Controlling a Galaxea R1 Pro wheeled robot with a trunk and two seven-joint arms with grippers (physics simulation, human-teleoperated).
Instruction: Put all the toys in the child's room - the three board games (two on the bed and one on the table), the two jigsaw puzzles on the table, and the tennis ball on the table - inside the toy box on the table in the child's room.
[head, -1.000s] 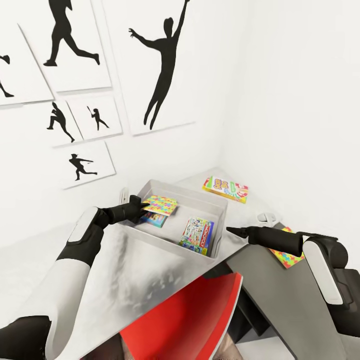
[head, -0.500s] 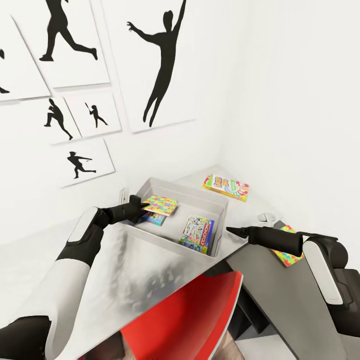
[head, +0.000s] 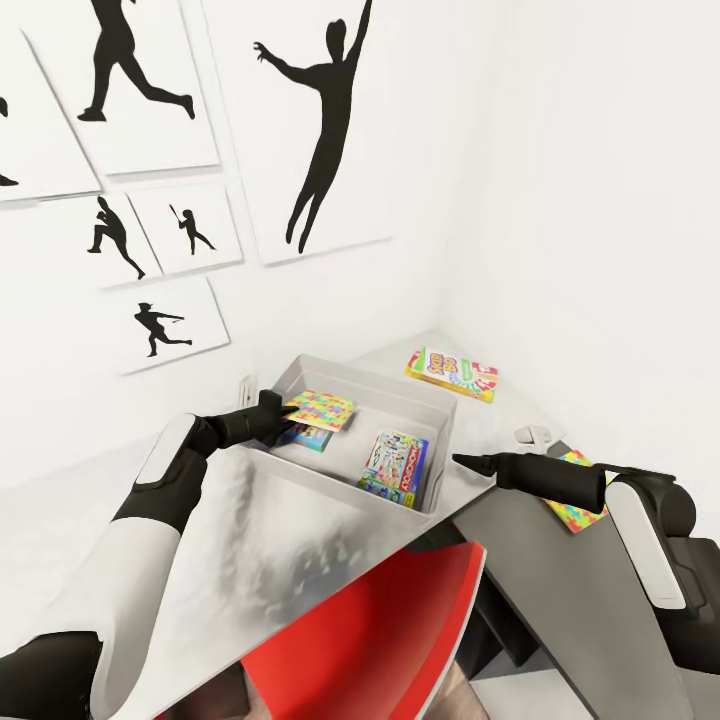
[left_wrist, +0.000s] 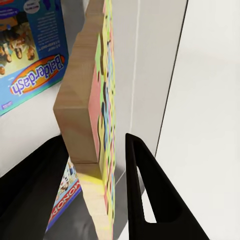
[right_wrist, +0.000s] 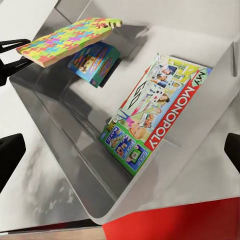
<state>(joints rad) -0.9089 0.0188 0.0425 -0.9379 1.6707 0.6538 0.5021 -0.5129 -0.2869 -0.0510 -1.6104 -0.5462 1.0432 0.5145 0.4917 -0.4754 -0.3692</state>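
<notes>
On the grey table (head: 300, 540) the left gripper (head: 283, 413) pinches a puzzle (head: 321, 409) by its edge, holding it flat above the bin (head: 437, 425) for dropping beside two games inside, while the right gripper's (head: 462, 459) spread is unclear.

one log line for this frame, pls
left gripper: shut on jigsaw puzzle, over toy box | right gripper: open | in box: Monopoly, Balderdash | outside: Skip-Bo, second puzzle

in the toy box (head: 440, 420) on the table (head: 300, 540) lie the balderdash game (right_wrist: 95, 60) and monopoly game (right_wrist: 150, 117); behind it, near the table's far corner, the skip-bo game (head: 452, 375).
</notes>
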